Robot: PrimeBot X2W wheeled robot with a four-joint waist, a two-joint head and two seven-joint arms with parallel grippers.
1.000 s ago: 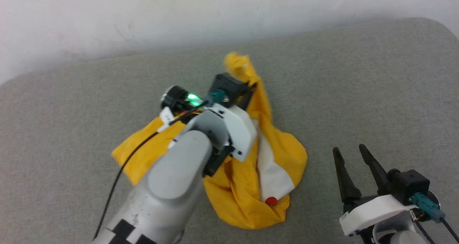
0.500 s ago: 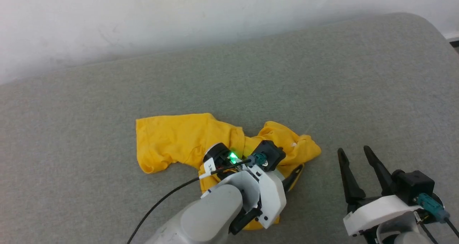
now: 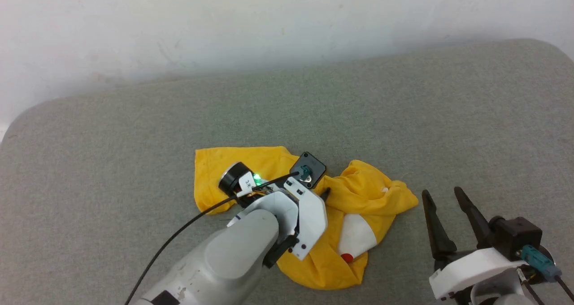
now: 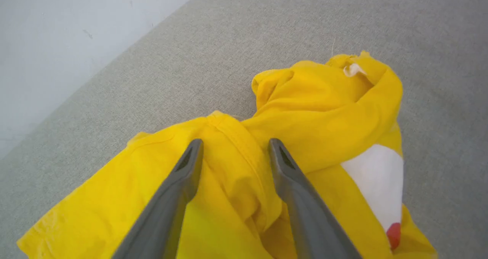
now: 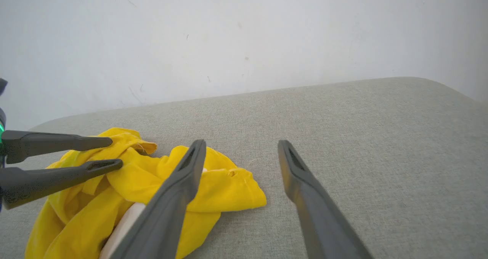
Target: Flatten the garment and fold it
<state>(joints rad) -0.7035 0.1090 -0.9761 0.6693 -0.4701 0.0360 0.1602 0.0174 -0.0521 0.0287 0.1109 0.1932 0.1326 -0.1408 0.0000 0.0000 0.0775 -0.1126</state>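
Overhead, our right gripper [image 3: 441, 192] hangs wide and empty, the garment [image 3: 372, 197] crumpled just left of it on the grey woven cushion [image 3: 134, 139]. From the left wrist, we see our left gripper [image 4: 233, 146] open, straddling a soft yellow ridge, likely choosing a hold for flattening. From the right wrist, its 2 dark fingers [image 5: 305, 190] point over bare cushion.

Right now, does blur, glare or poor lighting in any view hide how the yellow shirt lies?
Head view: slightly soft, evenly lit, no glare; the garment reads clearly. Left wrist view: cloth sharp, yellow oversaturated low in frame around the left gripper. Right wrist view: even light, right gripper slightly soft near the lens.
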